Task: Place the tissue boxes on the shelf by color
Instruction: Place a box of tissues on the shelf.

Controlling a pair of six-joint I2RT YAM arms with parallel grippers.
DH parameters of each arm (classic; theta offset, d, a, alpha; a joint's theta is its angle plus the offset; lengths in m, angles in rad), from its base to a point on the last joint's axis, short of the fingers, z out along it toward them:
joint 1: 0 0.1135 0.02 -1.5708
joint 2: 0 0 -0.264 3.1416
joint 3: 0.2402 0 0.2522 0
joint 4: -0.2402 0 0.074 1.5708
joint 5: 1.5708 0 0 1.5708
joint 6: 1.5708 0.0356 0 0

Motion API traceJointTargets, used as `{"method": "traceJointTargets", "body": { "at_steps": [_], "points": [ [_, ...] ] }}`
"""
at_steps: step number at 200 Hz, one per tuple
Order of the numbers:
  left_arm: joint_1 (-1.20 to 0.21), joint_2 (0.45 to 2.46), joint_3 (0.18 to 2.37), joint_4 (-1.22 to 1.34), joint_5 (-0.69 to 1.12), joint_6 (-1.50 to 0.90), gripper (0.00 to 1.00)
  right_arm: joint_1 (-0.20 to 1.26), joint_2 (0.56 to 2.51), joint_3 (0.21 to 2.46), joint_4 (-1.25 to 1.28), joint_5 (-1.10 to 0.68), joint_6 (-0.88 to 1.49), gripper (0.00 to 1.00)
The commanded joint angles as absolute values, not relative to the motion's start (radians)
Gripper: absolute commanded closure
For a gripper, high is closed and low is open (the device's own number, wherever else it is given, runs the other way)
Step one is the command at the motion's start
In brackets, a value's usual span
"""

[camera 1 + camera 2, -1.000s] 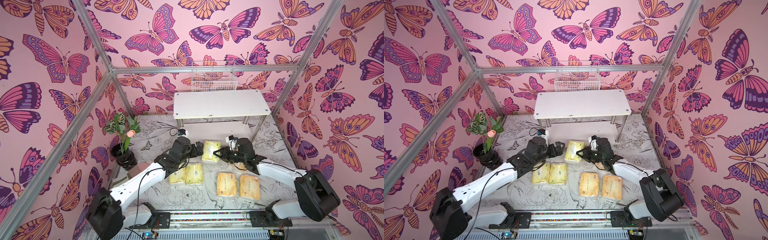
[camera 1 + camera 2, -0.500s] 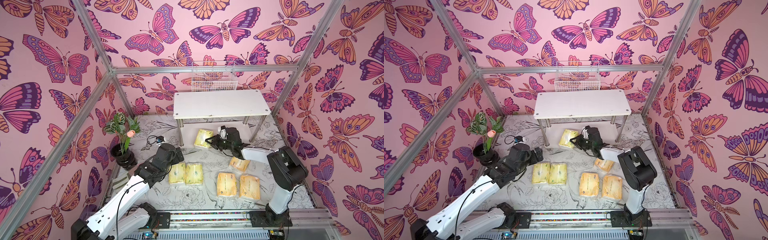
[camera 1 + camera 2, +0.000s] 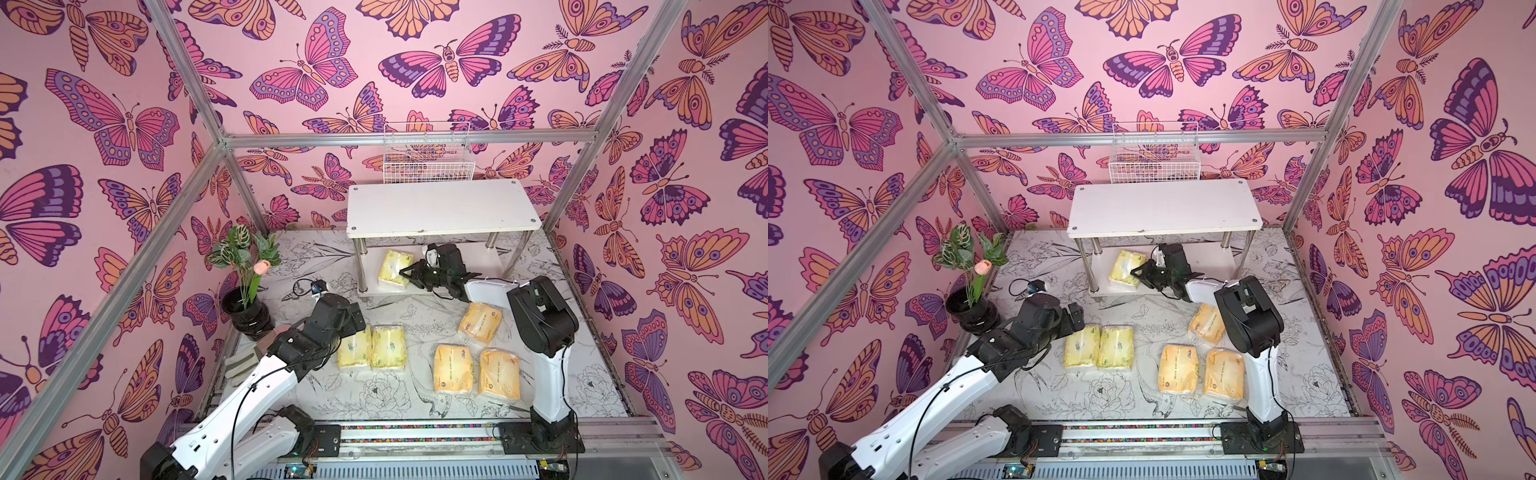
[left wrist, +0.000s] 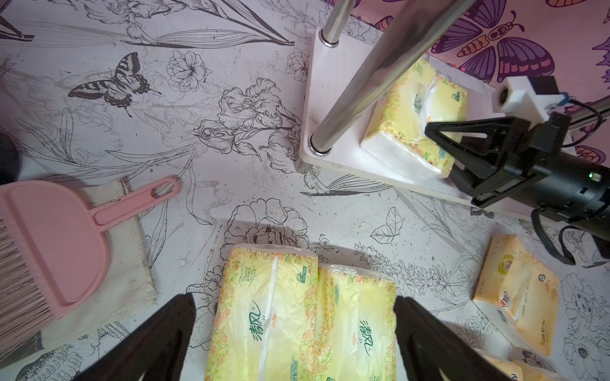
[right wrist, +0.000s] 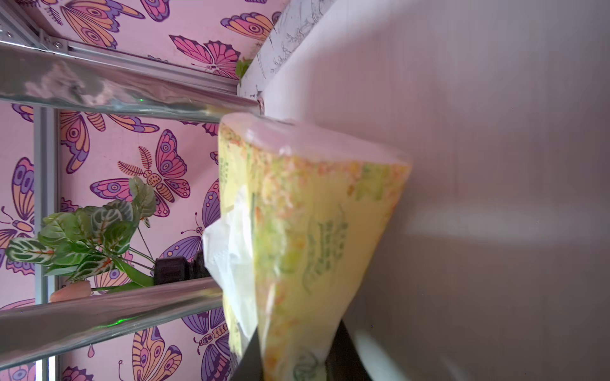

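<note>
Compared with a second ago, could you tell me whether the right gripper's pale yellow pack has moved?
Yes: the pale yellow pack moved from in front of the shelf onto its lower board.

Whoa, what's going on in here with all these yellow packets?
Two robot arms are sorting tissue packs onto a white shelf. The right gripper grips a pale yellow tissue pack sitting on the shelf's lower board. The left gripper hovers open over two more pale yellow packs on the table. Three orange packs lie there too.
</note>
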State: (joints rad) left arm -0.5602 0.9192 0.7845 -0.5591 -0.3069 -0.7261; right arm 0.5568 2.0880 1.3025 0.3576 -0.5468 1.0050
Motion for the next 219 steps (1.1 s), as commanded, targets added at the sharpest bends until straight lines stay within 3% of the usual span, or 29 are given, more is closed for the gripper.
{"method": "traceJointTargets", "body": {
  "at_steps": [1, 32, 57, 119, 219],
  "points": [
    [-0.553, 0.906, 0.765, -0.595, -0.302, -0.733, 0.00, 0.552, 2.091, 1.339, 0.295, -0.572, 0.956, 0.72],
    [-0.552, 0.905, 0.766, -0.596, -0.292, -0.739, 0.00, 0.545, 2.051, 1.302, 0.293, -0.549, 0.933, 0.43],
    [-0.554, 0.904, 0.764, -0.597, -0.284, -0.742, 0.00, 0.531, 2.008, 1.258, 0.322, -0.528, 0.943, 0.35],
    [-0.554, 0.899, 0.762, -0.598, -0.272, -0.744, 0.00, 0.527, 1.950, 1.209, 0.367, -0.508, 0.971, 0.33],
    [-0.553, 0.878, 0.728, -0.597, -0.262, -0.764, 0.00, 0.526, 2.079, 1.347, 0.422, -0.538, 1.082, 0.34]
  ]
}}
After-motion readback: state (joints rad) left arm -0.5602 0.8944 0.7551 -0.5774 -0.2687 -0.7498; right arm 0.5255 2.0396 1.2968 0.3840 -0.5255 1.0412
